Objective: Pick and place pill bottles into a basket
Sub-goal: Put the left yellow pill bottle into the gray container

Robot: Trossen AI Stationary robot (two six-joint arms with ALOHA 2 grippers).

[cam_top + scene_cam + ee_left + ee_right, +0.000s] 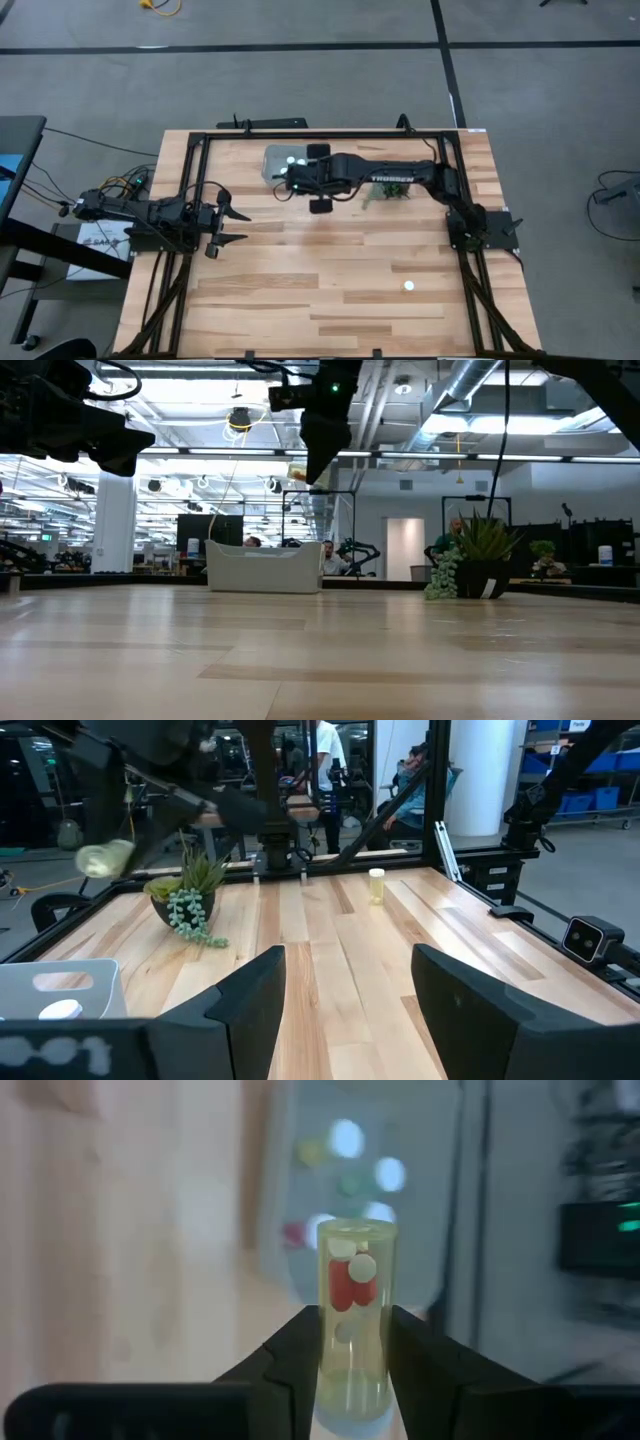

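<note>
My right gripper is shut on a clear yellowish pill bottle with red and white pills inside, high above the near rim of the pale translucent basket at the table's far middle. Several white-capped bottles lie in the basket. Another bottle stands on the table near the right front; it also shows in the left wrist view. My left gripper is open and empty at the table's left side. My right gripper pinches the bottle's two side walls between its two fingers. The bottle lies along the fingers and sticks out past their tips, its far end pointing away from the wrist. It is lifted clear above the basket, as the low view shows.
A small potted green plant stands right of the basket, under the right arm. A black frame runs around the table's edges. The wooden table top stretches out in front of the basket.
</note>
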